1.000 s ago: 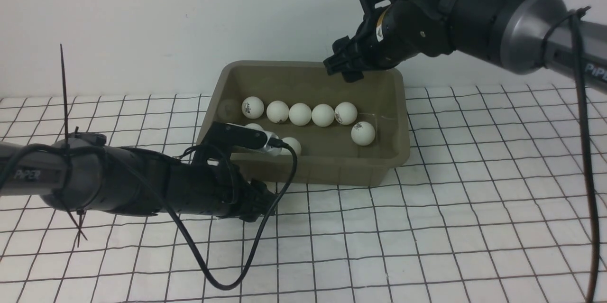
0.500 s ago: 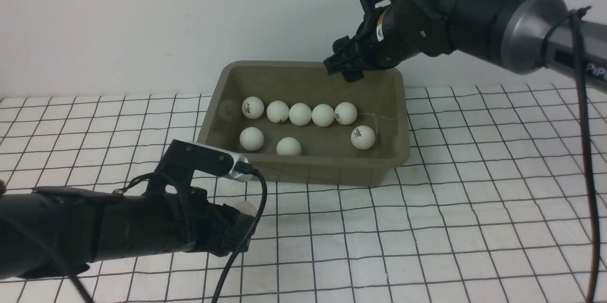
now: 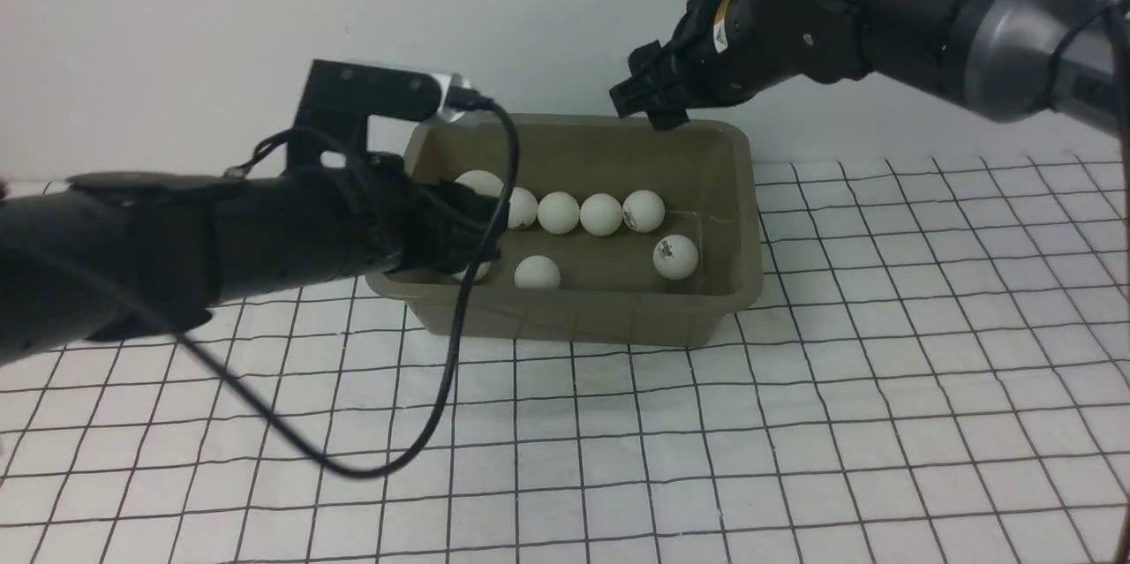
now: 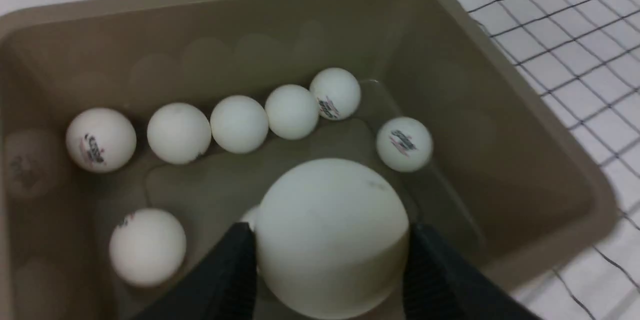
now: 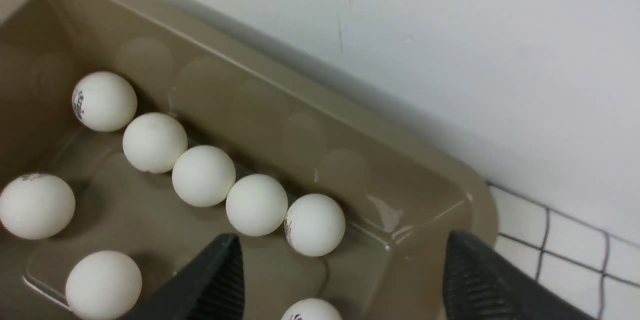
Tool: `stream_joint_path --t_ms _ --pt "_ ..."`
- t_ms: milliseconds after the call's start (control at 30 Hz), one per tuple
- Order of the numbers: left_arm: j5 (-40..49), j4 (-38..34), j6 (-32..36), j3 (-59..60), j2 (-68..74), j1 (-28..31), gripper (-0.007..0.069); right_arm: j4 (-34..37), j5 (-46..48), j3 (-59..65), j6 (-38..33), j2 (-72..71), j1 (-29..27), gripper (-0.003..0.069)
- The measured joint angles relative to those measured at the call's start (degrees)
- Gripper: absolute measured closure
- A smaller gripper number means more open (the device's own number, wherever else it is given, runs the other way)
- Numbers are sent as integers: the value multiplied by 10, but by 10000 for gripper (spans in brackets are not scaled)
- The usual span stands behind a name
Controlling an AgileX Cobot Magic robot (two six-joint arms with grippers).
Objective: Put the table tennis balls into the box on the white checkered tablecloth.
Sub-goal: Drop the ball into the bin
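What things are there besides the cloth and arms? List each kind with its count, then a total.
Balls: 9, one of them held in the left tool
Box: 1
Total: 10

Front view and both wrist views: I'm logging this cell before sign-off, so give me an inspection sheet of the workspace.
Surface: white checkered tablecloth, slightly wrinkled; no ball seen lying on it.
Job's things: olive-grey box on the cloth near the wall; eight table tennis balls on its floor, five in a row along the far wall; a ninth ball held above the box.
Clutter: nothing seen.
Grippers: left gripper over the box's left side, jaws shut on the ninth ball; right gripper above the far right corner, jaws open, empty.
Cables: black cable from the left wrist camera hangs in a loop above the cloth.
Surroundings: plain white wall behind.
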Motion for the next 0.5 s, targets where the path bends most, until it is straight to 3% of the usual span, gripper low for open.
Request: stream_joint_path --t_ms 133,167,200,233,333,500 --pt "-1 2 -1 -75 96 0 290 -40 30 0 2 -37 0 290" --pt "-1 3 -2 -90 114 0 290 -66 48 0 9 -60 0 351" --pt "-1 3 -2 -94 118 0 290 -66 48 0 9 -60 0 351" --pt "-2 9 -2 -116 144 0 290 -99 66 0 19 -88 0 432" --pt "-2 27 -2 -157 188 0 290 -151 89 0 37 -141 0 573" --pt "0 63 -2 -196 229 0 290 -189 135 21 52 -249 0 666"
